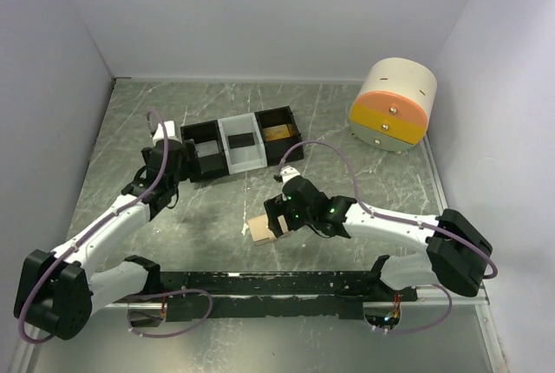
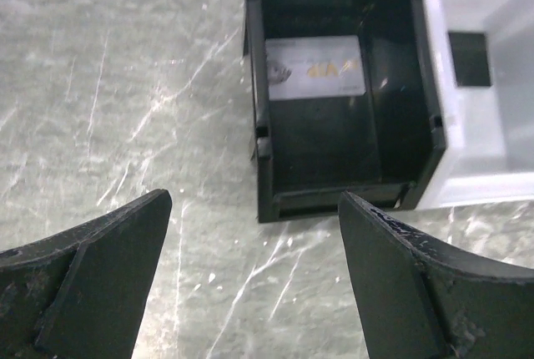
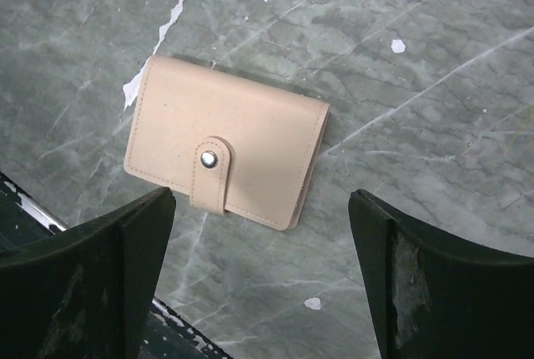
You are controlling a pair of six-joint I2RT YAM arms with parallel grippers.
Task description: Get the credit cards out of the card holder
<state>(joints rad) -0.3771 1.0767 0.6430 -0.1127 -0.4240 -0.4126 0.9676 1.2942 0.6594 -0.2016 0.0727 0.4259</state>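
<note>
one card [image 2: 315, 67] is in the tray [image 2: 259, 125] under my spread left end effector [image 2: 254, 200], but the card holder [image 3: 225, 154] sits snapped shut on the surface [image 3: 417, 42] below my right end effector [image 3: 261, 200], also spread, so probably more inside

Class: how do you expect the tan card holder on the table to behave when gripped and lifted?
The card holder lies flat and thin, so it should not roll or tip. It looks soft and stitched, so it may flex a little. Its strap is snapped shut, so it probably stays closed when lifted.
</note>
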